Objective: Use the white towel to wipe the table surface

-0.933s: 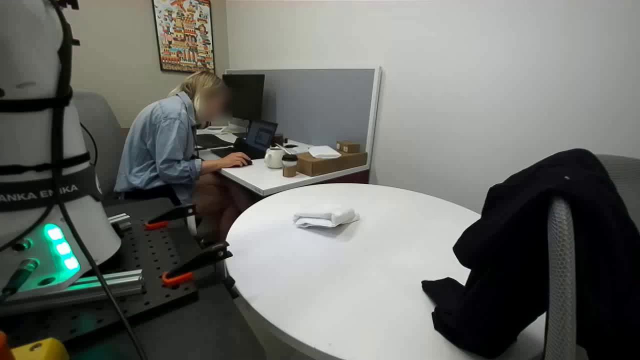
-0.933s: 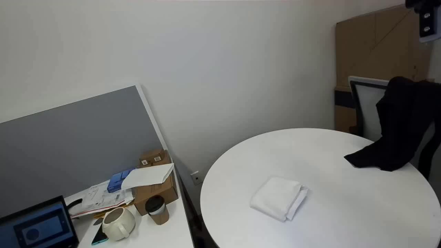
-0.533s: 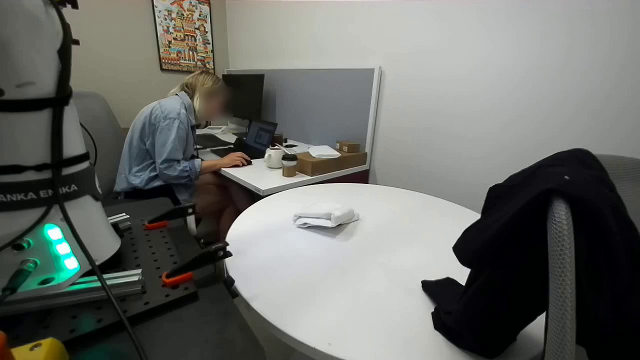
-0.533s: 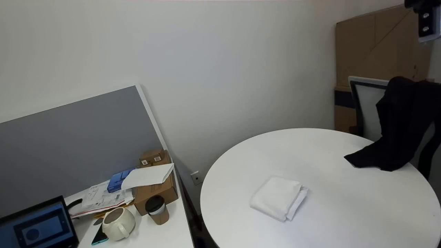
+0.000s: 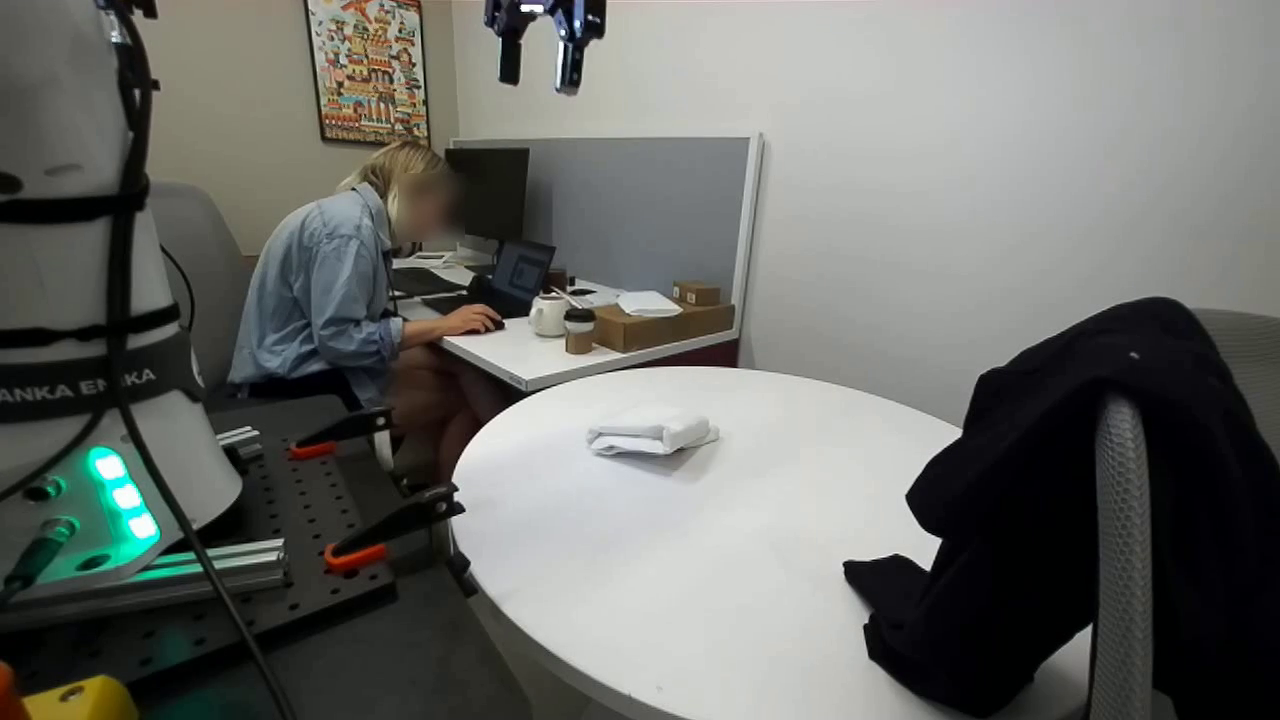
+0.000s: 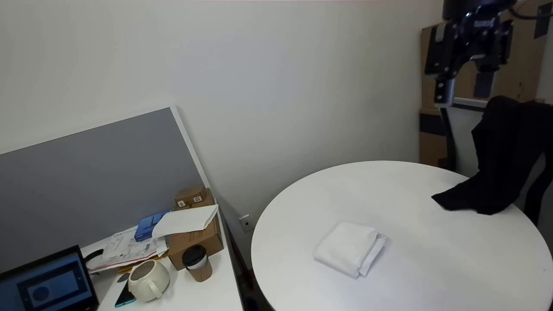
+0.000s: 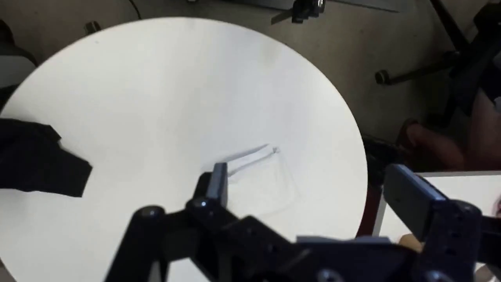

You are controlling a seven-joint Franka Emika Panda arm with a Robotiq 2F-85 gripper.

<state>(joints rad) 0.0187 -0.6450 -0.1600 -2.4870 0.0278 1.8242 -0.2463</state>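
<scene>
Overhead, jaws wide apart; white towel lies folded on table.

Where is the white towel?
In both exterior views, the white towel lies folded on the round table, left of the black cloth hanging over the chair.

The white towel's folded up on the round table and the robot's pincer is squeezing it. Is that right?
Not quite: the pincer isn't squeezing the white towel. In both exterior views the pincer hangs open in the air, apart from the towel, which does lie folded on the round table.
</scene>
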